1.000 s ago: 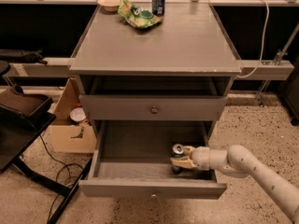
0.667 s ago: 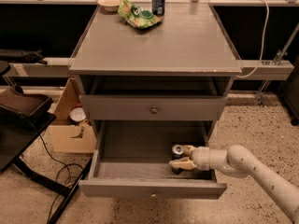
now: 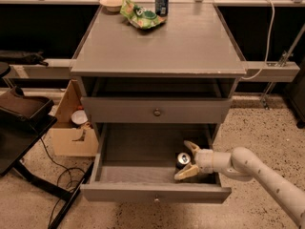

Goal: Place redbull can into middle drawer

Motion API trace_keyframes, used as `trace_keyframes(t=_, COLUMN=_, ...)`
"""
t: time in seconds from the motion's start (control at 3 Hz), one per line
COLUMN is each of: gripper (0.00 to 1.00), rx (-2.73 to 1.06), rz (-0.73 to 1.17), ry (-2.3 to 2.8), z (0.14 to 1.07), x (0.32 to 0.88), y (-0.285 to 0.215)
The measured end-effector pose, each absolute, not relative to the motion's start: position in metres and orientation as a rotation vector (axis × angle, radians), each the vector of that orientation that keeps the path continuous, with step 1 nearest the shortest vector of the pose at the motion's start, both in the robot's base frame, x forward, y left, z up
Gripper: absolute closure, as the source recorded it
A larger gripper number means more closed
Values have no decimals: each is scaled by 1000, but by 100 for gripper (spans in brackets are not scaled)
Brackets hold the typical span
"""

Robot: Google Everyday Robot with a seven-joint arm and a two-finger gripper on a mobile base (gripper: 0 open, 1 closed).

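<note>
The gripper [image 3: 181, 160] has spread its fingers wider than a second ago. They now stand apart on either side of the redbull can [image 3: 183, 159], which is upright in the right front of the open middle drawer [image 3: 138, 193]. On the cabinet top [image 3: 157, 46] sit a blue soda can [image 3: 162, 0], a green bag [image 3: 143, 15] and a bowl [image 3: 113, 2].

The redbull can [image 3: 183, 159] (seemingly upright, silver top up) sits in the open middle drawer [image 3: 143, 192], within the parted end effector [image 3: 182, 160].
</note>
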State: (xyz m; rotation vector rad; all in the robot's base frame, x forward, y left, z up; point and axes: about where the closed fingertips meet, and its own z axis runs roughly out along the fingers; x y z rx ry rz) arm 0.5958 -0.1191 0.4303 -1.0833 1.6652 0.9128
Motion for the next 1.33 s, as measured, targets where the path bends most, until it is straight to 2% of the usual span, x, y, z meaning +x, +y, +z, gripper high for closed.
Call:
trace_keyframes(t=0.67, gripper=0, rx=-1135, rz=942, ry=1651, z=532, x=586, y=-147)
trace_keyframes(t=1.0, gripper=0, rx=-1262, rz=976, ry=1719, z=588, x=556, y=-159)
trace_keyframes(t=1.33, gripper=0, rx=-1432, rz=961, ry=1915, z=625, x=529, y=-151)
